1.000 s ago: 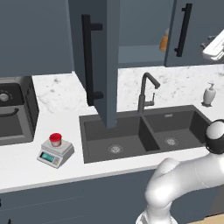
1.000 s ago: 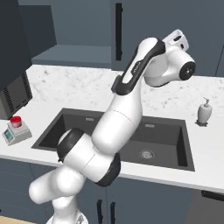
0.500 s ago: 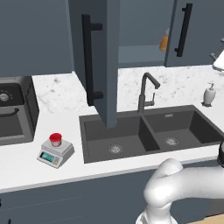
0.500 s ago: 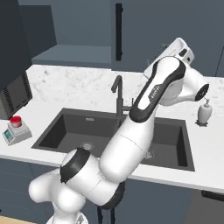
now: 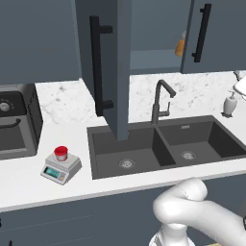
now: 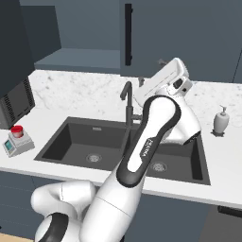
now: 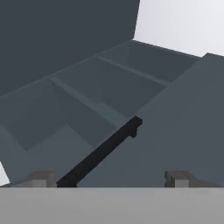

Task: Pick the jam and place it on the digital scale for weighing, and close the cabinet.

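The jam (image 5: 60,153) sits on the flat plate of the scale (image 5: 60,168), near the front edge of the surface (image 5: 29,185), left of the sink (image 5: 166,146); also seen at the left end of the surface in the right base view, jam (image 6: 17,130) on scale (image 6: 18,142). That half looks done. Left to do: close the cabinet (image 5: 108,57).

The cabinet door (image 5: 117,72) stands swung out over the sink's left basin, edge-on toward the camera, and the long black handle (image 5: 96,67) runs vertically on its face. A second door (image 5: 204,33) to the right is closed, with an orange bottle (image 5: 180,45) on the shelf behind it.

The hand (image 6: 150,73) is up high at the cabinet front, right of the tap (image 6: 127,101), just beside the door (image 6: 165,33) with the handle (image 6: 127,34). In the hand view the fingertips (image 7: 42,178) are set wide apart with nothing between them; a black bar handle (image 7: 103,151) runs diagonally from the lower left tip up toward centre, flat door panel (image 7: 183,131) on the right, open shelves (image 7: 96,87) beyond.

Key relation: the handle's long axis lies slanted across the gap between the tips, close in front; the door face is to the right of it. Likely next step is pushing the other door, on the left, shut. Whether the tips touch the door I cannot tell.
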